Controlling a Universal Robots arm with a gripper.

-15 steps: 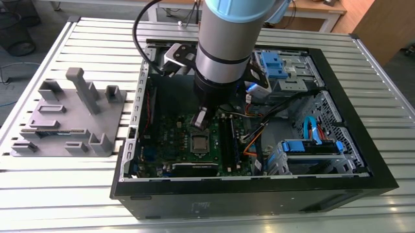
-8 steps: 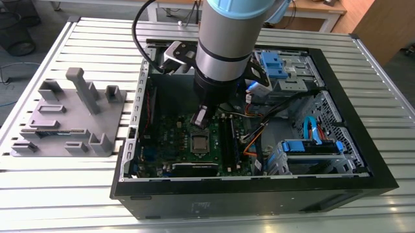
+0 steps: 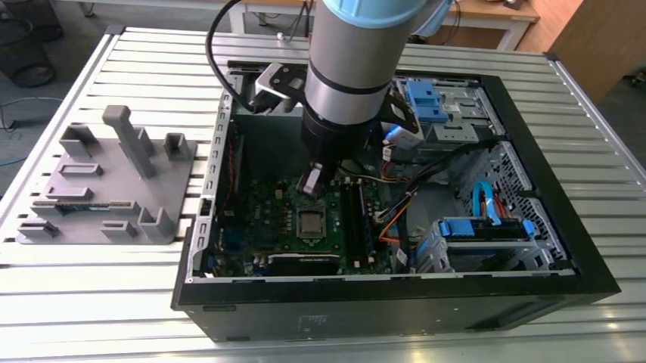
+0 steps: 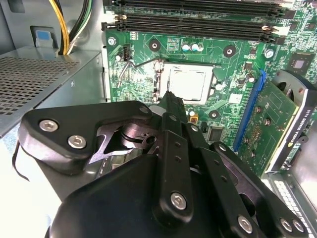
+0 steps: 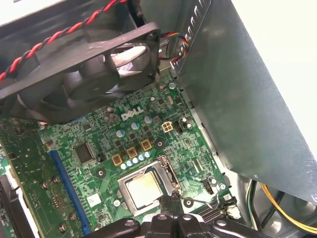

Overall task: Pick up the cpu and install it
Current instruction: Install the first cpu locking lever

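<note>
The cpu is seen seated in the socket of the green board; the hand, pressed together and empty, is held just above. Install step judged nearly complete.

One open computer case is lying on the slatted counter, holding one green motherboard. One cpu is sitting in its socket. One grey plastic holder is resting beside the case. One black fan is showing in the first wrist view. Two long memory slots are running across the board in the second wrist view. One robot arm is reaching in.
</note>
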